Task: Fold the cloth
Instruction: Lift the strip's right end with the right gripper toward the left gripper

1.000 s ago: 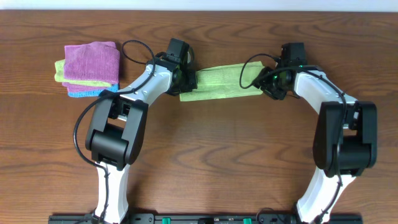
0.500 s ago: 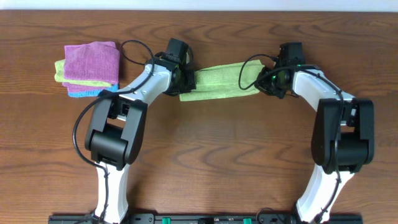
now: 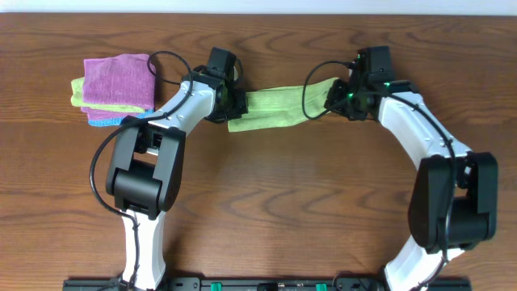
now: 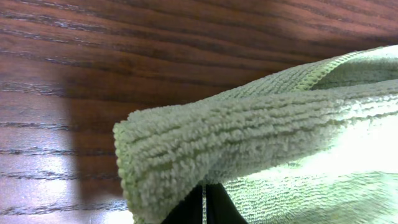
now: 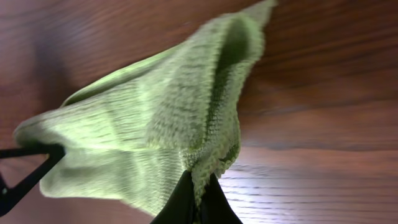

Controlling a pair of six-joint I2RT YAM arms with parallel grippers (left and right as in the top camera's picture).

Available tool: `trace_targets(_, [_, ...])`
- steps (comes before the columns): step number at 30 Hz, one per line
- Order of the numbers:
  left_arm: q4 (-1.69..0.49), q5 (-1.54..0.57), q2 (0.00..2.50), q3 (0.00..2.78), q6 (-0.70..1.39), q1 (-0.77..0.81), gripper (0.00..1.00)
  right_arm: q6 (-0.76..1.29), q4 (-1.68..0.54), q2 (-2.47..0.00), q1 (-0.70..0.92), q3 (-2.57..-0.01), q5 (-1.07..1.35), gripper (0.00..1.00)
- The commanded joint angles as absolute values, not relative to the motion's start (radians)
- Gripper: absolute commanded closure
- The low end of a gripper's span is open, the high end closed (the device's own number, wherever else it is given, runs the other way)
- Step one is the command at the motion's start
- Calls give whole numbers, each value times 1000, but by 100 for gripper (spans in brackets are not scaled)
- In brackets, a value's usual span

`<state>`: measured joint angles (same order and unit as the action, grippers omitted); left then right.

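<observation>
1. A lime-green cloth [image 3: 275, 109] stretches in a narrow band between two robot arms over the back half of a dark wooden counter [image 3: 275, 218], seen from overhead. It is folded over lengthwise and dips a little toward its left end.
2. The left tool [image 3: 234, 103] is closed on the cloth's left end. In the left wrist view, its dark fingertips [image 4: 217, 210] meet at the bottom edge of the picture, and a thick rolled fold of the fabric bulges over them.
3. The right tool [image 3: 333, 99] is clamped on the cloth's right end. In the right wrist view, its fingertips [image 5: 186, 205] pinch a gathered corner, and the fabric fans up and away to the left above the wood.
4. The cloth appears lifted clear of the counter near its right end. The overhead view does not settle whether its lower edge brushes the wood at the middle.
5. At the far left of the counter, well apart from the held cloth, lies a stack [image 3: 78, 90] of folded cloths. A pink cloth [image 3: 121, 77] sits on top, a green layer lies beneath it, and a blue cloth [image 3: 121, 121] peeks out at the bottom edge.
6. A black cable [image 3: 166, 61] loops above the counter beside the left arm's wrist, close to the stack.
</observation>
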<state>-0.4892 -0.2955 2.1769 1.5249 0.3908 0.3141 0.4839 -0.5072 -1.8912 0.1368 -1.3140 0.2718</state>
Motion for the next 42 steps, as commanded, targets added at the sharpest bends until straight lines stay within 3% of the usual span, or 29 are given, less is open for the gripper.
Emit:
trace_targets(1, [-497, -251, 2173, 1536, 373, 300, 94, 463, -509, -1878, 179, -1310, 273, 99])
trace_targets(42, [-496, -225, 2173, 1536, 373, 300, 94, 527, -334, -1877, 449, -1311, 358, 99])
